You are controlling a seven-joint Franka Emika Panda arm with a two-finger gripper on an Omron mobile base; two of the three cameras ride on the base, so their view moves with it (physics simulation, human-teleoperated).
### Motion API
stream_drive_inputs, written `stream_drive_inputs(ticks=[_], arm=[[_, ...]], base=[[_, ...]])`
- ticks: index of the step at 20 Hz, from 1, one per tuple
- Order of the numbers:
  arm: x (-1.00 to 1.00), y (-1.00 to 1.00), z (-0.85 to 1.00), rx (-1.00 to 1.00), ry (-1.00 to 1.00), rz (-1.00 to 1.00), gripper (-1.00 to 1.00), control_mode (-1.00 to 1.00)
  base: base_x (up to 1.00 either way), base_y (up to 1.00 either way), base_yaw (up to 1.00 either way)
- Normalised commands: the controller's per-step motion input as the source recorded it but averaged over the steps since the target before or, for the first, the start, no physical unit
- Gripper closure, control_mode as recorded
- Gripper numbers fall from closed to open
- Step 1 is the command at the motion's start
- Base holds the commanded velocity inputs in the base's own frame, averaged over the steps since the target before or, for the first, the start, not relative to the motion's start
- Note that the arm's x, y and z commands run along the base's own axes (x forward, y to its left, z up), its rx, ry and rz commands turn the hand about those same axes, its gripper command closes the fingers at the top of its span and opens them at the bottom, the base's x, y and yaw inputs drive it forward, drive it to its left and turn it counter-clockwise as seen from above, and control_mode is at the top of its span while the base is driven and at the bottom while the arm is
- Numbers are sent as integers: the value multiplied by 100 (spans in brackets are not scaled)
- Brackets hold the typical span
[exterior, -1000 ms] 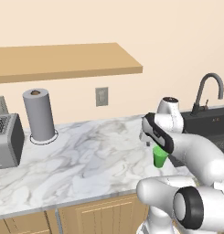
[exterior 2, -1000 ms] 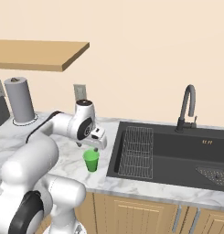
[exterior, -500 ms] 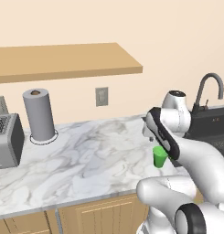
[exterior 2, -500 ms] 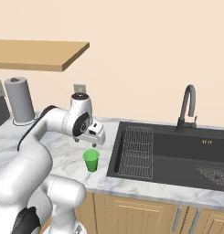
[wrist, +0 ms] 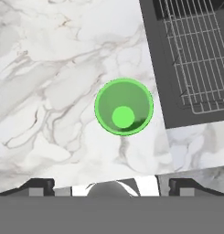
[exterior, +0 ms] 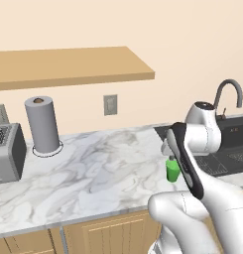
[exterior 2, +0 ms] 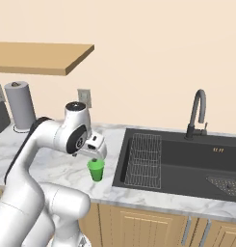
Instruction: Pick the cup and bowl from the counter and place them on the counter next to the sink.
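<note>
The small green cup [exterior 2: 96, 170] stands upright on the white marble counter [exterior 2: 57, 161], just left of the black sink [exterior 2: 187, 159]. My gripper [exterior 2: 94, 155] hangs straight above it, open and not touching it. From the hand, I look down into the empty cup [wrist: 124, 107], with the gripper [wrist: 111, 185] open wide and a dark fingertip at each side of the bottom edge. From the left, the cup [exterior: 172, 171] peeks out beside my forearm. The bowl is out of view.
A wire rack [exterior 2: 144, 159] lies in the sink's left half, and the dark gooseneck faucet [exterior 2: 199, 113] rises behind it. At the far left, a paper towel roll [exterior: 42, 124] and a toaster [exterior: 4, 154] stand under a wooden shelf [exterior: 68, 64].
The hand has come slightly lower above the cup. The cup stays put on the counter beside the sink.
</note>
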Motion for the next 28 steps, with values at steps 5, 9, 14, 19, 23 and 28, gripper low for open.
stream_drive_inputs(ticks=[5,9,14,19,23,28], arm=[[-52,0,31,-5,0,10,-100,-100],[-58,8,47,-3,0,17,-100,-100],[-48,10,33,0,-2,14,-100,-100],[-39,22,11,0,-7,6,-100,-100],[-25,25,4,0,-1,0,-100,-100],[-15,12,17,-1,0,-1,-100,-100]], base=[[0,0,0],[0,0,0],[0,0,0],[0,0,0],[0,0,0],[0,0,0]])
